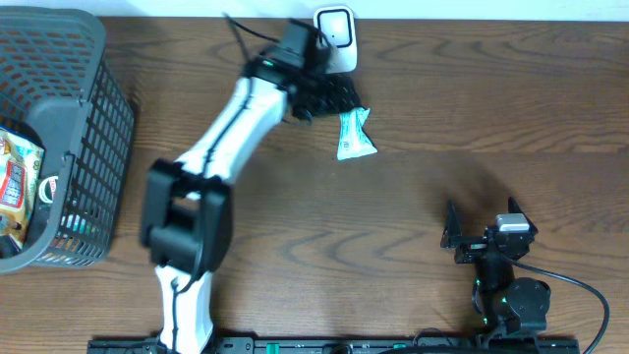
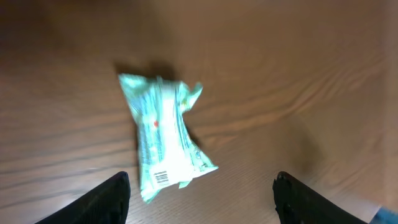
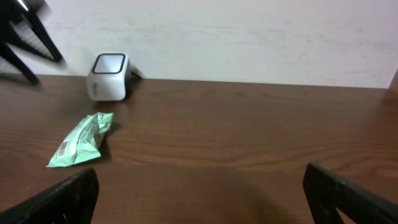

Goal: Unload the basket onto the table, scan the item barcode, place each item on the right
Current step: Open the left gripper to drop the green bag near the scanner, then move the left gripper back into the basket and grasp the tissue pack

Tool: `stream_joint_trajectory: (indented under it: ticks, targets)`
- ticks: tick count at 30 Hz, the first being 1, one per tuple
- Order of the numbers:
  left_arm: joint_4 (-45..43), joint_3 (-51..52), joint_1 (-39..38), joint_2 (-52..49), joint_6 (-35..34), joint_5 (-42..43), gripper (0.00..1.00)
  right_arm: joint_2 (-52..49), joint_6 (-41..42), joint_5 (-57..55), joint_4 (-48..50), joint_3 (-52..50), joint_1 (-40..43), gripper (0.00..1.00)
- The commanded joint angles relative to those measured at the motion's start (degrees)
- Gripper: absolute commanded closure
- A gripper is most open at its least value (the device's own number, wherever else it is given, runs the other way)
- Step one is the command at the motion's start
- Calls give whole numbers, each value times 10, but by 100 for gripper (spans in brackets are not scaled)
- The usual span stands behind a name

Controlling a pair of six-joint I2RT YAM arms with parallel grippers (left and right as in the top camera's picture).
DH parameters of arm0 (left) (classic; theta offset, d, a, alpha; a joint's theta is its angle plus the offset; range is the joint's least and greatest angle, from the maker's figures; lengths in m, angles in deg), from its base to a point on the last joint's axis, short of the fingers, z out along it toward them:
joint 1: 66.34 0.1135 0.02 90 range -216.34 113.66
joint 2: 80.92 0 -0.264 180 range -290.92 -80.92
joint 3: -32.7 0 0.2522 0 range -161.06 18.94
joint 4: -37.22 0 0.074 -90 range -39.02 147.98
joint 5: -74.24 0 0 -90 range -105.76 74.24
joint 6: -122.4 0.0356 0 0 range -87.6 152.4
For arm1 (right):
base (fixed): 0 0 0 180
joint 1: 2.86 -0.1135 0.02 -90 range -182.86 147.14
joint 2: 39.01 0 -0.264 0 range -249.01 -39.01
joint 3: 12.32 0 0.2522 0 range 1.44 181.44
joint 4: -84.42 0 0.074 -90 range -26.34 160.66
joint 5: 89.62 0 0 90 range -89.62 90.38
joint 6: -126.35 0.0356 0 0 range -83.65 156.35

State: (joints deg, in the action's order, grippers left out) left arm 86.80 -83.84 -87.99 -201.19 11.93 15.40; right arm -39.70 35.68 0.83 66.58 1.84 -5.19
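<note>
Green packet (image 1: 355, 135) lies flat on the wooden surface (image 1: 442, 118), just in front of the white scanner (image 1: 335, 37). Its long axis runs from the scanner toward the near edge, barcode end nearer. Left gripper (image 2: 202, 190) hangs above it, jaws released. Right gripper (image 3: 199, 193) sits well apart, jaws spread. Bare wood lies between them, and a basket (image 1: 98, 98) stands at the far left.

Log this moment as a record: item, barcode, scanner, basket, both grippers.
item: green packet, lying on the table, held by neither gripper
barcode: facing up, at one end of the packet
scanner: white scanner, far edge, apart from the packet
basket: dark basket, left end, packaged goods inside
left gripper: open, above the packet
right gripper: open, empty
</note>
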Motion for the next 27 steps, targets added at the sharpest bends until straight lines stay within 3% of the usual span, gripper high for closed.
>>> stream_joint_trajectory:
  ticks: [1,3,5,12,19,27]
  targets:
    - [2,-5,60,123,16,-3,28,3,4,-1,-3,-1,-3,1]
    - [9,-5,112,191,16,-3,28,3,4,-1,-3,-1,-3,1]
    - [15,-5,153,233,16,-3,8,3,4,-1,-3,-1,-3,1]
    - [21,-5,345,341,54,-19,5,3,4,-1,-3,-1,-3,1]
    - [115,-5,535,338,-70,-172,4,3,4,-1,-3,-1,-3,1]
    - [208,-5,604,284,-165,-285,3,3,4,-1,-3,-1,-3,1]
